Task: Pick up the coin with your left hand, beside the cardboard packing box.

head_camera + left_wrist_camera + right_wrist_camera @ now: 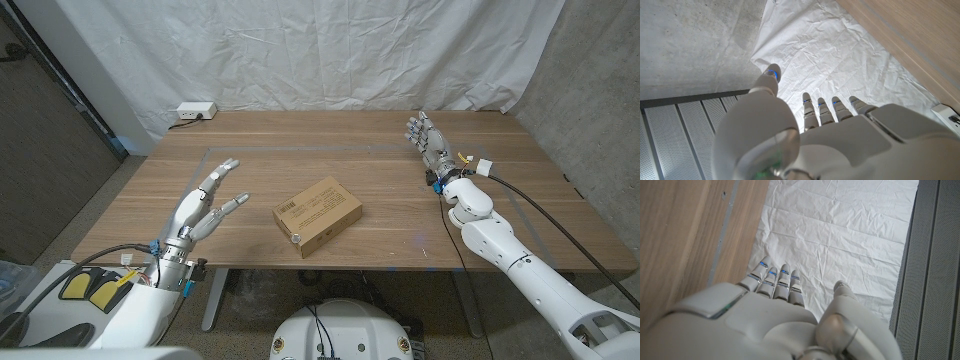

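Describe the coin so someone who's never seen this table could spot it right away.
Start at the wooden table and find the cardboard box near its middle. At the box's near corner, toward the robot, lies the coin: a small, round, silvery disc against the brown box, the only metallic thing there.

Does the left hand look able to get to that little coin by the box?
Probably yes. The left hand is open and holds nothing, and bare table lies between it and the coin at the cardboard box's near corner.
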